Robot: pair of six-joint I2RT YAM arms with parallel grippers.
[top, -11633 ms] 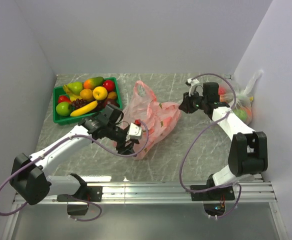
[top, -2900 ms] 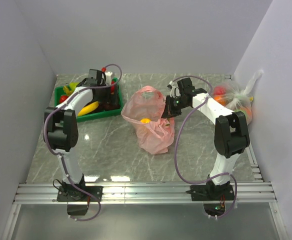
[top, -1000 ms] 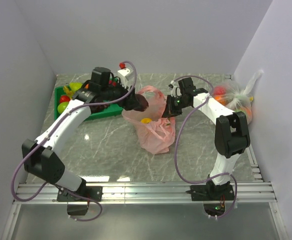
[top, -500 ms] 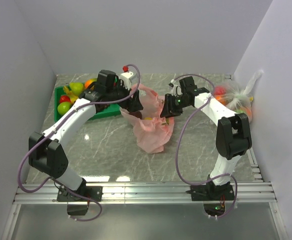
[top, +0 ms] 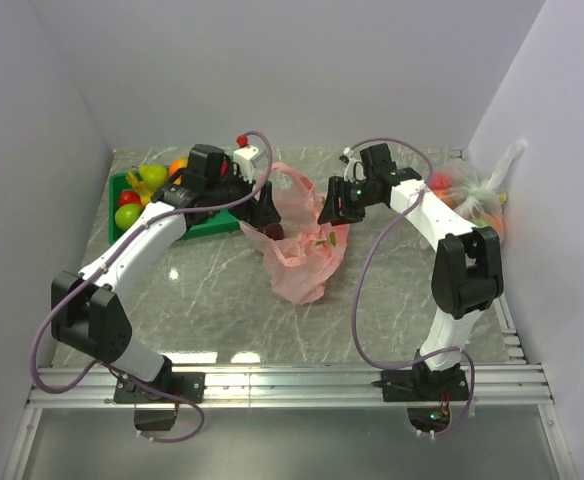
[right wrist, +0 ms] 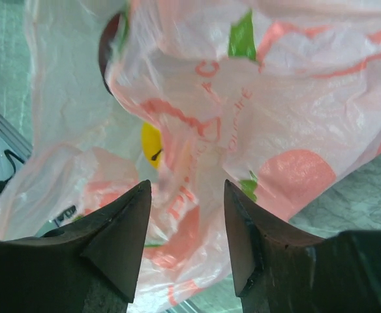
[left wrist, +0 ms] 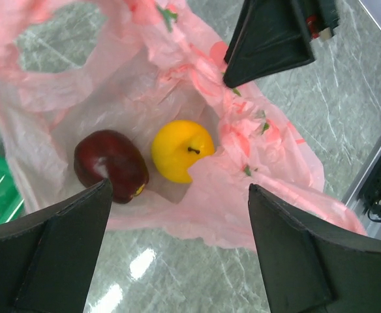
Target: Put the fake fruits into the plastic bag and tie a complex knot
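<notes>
- I am hovering my left gripper (left wrist: 177, 195) over the mouth of the plastic bag (top: 302, 262), its fingers spread wide and gripping nothing.
- Looking down through those fingers, I am seeing two of the fake fruits lying inside the bag: a dark red apple (left wrist: 110, 164) and a yellow fruit (left wrist: 181, 151), side by side and just about touching.
- I am keeping my right gripper (right wrist: 187, 195) at the bag's far rim. Its fingers are standing somewhat apart with pink film bunching between them, and I cannot tell whether they are actually pinching it.
- The bag is lying crumpled on the table (top: 202, 290) between my two arms, with its mouth gaping upward.
- The other fake fruits (top: 140, 185) are sitting in the green tray (top: 210, 224) at the back left, partly hidden behind my left arm.
- A clear bag (top: 472, 195) with colourful fruit inside is resting against the right wall, well apart from the pink one.
</notes>
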